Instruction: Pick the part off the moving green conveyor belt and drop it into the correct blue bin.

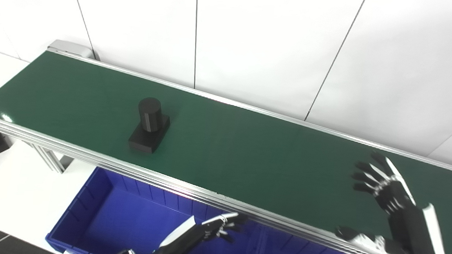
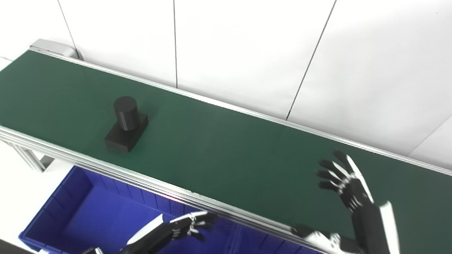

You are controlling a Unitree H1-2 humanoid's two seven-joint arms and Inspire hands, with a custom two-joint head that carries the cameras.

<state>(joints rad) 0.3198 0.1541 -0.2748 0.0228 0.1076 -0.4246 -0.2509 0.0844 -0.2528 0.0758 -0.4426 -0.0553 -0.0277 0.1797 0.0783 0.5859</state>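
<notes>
The black part (image 1: 149, 125), a cylinder standing upright on a rectangular base, rests on the green conveyor belt (image 1: 248, 152) toward its left end, untouched by either hand. The right hand (image 1: 388, 199) is raised over the belt's right section, fingers spread, grasping nothing. The left hand (image 1: 204, 231) hangs below the belt's near rail, above the blue bin (image 1: 87, 209), fingers loosely apart and empty.

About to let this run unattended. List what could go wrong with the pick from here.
1. The black part sits far from the open right hand; on a moving belt, a mistimed grasp may miss it.
2. Its tall cylinder could tip if bumped.
3. The left hand hovers over the blue bin, possibly blocking the drop.
</notes>
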